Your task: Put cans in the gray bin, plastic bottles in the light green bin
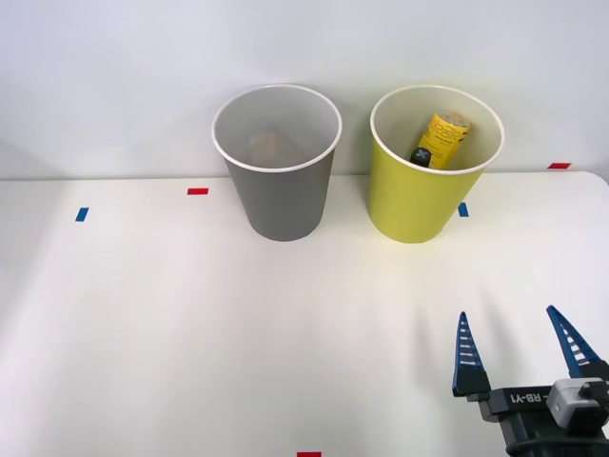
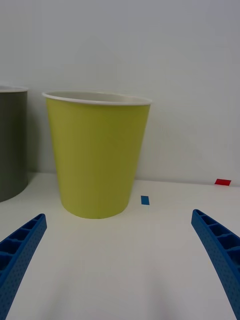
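Bottle lies inside light green bin; right gripper spread wide, empty, near worktop's front right corner. Risk: gray bin contents unclear, so the can's drop is unverified.

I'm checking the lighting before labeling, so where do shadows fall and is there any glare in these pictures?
Front view: soft shadows under the gray bin and light green bin, and a faint one ahead of the open claw; no glare on the table. Right wrist view: even light, dim shadow at the green bin's base.

White lettering "RB-Y1" stands on the dark body of the right claw.
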